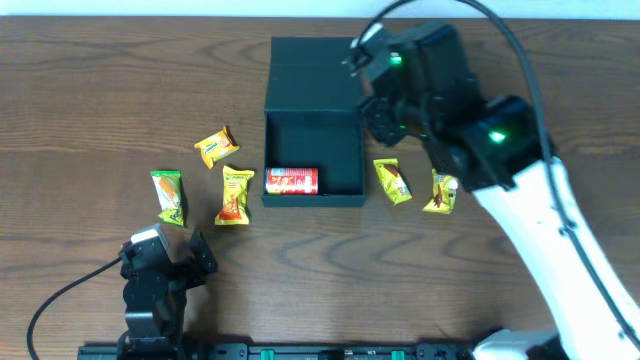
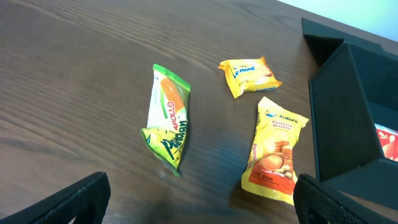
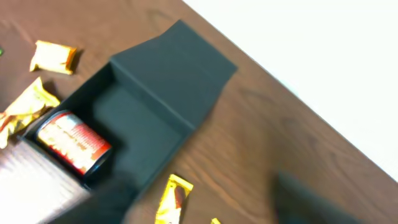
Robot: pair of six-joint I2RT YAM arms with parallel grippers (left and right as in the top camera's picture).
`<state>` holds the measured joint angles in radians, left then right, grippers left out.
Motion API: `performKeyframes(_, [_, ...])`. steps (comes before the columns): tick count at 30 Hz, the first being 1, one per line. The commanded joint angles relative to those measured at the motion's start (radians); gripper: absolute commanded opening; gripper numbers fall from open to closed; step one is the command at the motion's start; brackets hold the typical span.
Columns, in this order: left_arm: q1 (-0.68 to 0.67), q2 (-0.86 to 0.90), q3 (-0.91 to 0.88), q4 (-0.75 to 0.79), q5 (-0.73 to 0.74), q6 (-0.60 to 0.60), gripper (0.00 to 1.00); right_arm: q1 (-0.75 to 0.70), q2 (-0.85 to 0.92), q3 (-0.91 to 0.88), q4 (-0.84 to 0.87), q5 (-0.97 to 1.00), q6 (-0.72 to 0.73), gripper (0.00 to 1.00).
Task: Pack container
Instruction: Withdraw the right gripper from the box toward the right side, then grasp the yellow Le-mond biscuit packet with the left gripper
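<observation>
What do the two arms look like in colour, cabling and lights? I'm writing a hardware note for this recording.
The right arm has a white lower link and black joint housings with two green lights, and a black cable looping over it. The left arm is black with a grey wrist block and a trailing black cable. Its fingers are black.

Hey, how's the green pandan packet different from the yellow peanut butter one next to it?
The green pandan packet is slimmer and lies farther from the container. The yellow peanut butter packet is wider and lies closer to its wall. Both lie flat on the table, not yet packed.
</observation>
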<state>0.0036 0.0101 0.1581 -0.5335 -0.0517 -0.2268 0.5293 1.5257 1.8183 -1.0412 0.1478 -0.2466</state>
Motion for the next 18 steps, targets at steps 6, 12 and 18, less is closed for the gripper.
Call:
performKeyframes(6, [-0.004, -0.006, -0.014, 0.007, 0.060, -0.041, 0.95, -0.053, -0.070, 0.004, -0.037, 0.021, -0.017, 0.99])
performKeyframes(12, [-0.004, -0.006, -0.013, 0.011, 0.332, -0.391, 0.95, -0.051, -0.070, 0.004, -0.064, 0.008, -0.016, 0.99])
performKeyframes(18, [-0.004, -0.006, -0.013, 0.069, 0.333, -0.550, 0.95, -0.052, -0.070, 0.004, -0.056, 0.024, -0.016, 0.99])
